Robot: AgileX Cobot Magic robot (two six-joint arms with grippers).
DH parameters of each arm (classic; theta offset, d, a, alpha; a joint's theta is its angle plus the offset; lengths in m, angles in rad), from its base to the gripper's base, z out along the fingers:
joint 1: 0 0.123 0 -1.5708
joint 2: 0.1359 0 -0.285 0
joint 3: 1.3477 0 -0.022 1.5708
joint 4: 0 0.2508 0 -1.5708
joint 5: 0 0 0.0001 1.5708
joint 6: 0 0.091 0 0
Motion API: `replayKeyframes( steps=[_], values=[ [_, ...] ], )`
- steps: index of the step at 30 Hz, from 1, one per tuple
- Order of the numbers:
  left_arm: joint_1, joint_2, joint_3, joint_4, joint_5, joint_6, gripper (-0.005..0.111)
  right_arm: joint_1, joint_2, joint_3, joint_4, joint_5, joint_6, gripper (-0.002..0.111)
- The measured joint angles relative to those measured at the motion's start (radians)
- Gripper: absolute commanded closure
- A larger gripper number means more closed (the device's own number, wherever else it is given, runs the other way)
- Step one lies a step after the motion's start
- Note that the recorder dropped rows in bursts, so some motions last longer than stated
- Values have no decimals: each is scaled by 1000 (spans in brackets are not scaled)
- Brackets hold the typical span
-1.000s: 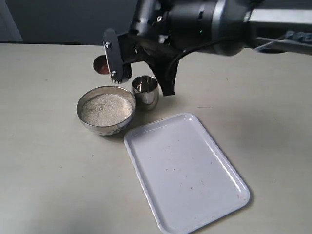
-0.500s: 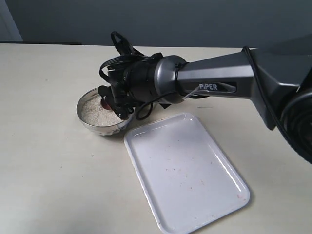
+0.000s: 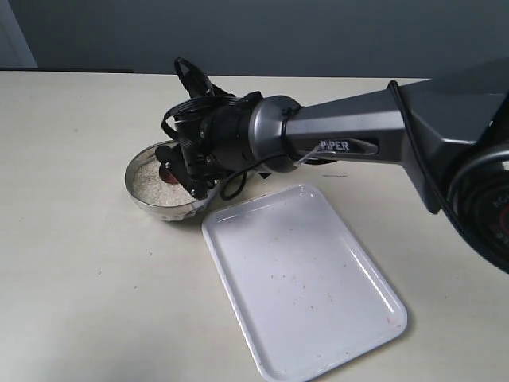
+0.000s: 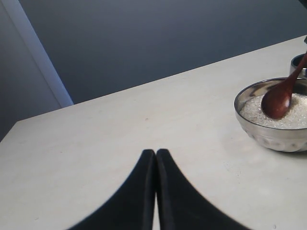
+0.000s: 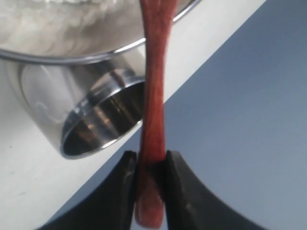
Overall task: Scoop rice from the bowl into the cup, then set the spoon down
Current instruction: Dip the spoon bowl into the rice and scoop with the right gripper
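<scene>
The steel bowl [image 3: 141,199] holds white rice [image 3: 151,185]. My right gripper [image 5: 149,160] is shut on the handle of the reddish-brown wooden spoon [image 5: 153,86]. The spoon's head [image 4: 277,101] rests on the rice [image 4: 297,115] inside the bowl [image 4: 273,136]. In the right wrist view the small steel cup [image 5: 103,120] stands right beside the bowl [image 5: 72,57]. My right arm hides the cup in the exterior view. My left gripper [image 4: 156,152] is shut and empty, hovering over bare table some way from the bowl.
A white rectangular tray [image 3: 302,278] lies on the table just in front and right of the bowl. The right arm [image 3: 342,147] stretches low across the table from the right. A dark wall runs behind the table's far edge.
My right arm has swung down from above the cup to the bowl. The spoon head has gone from hanging in the air to resting on the rice.
</scene>
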Motion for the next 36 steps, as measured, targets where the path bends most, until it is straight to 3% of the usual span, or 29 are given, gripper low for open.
replayKeyframes(
  steps=[36],
  values=[
    [0,0,0,0,0,0,106,13,0,0,-141,-24,-92,109]
  ],
)
